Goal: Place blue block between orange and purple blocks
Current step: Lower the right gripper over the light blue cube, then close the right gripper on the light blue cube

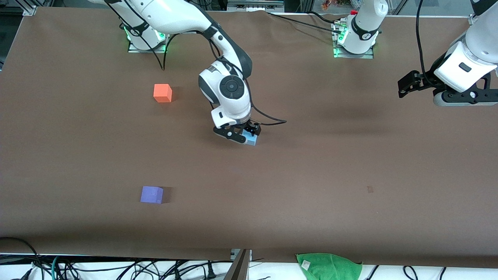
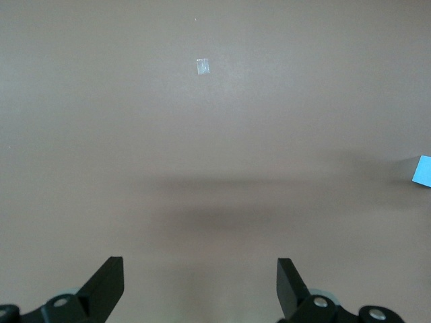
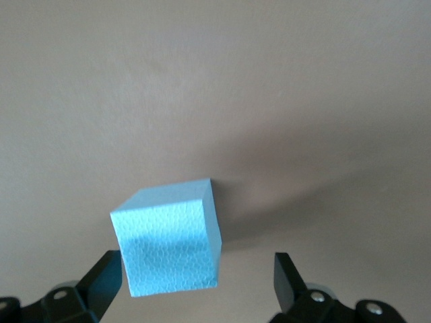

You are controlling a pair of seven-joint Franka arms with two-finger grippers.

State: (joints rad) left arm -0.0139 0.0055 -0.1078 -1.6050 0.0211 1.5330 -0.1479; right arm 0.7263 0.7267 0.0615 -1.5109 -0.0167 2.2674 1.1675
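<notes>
The light blue block (image 1: 251, 140) rests on the brown table near its middle. My right gripper (image 1: 246, 135) is still above it with the jaws open. In the right wrist view the block (image 3: 168, 245) appears between the fingers, close against one finger (image 3: 104, 272) and well apart from the other. The orange block (image 1: 162, 93) lies toward the right arm's end, farther from the front camera. The purple block (image 1: 151, 194) lies nearer the camera, almost in line with it. My left gripper (image 1: 405, 84) waits open and empty above the left arm's end (image 2: 201, 282).
A green cloth (image 1: 328, 266) lies at the table's front edge. A small dark mark (image 1: 370, 189) is on the table toward the left arm's end. Cables hang below the front edge. The blue block's corner shows at the left wrist view's edge (image 2: 423, 170).
</notes>
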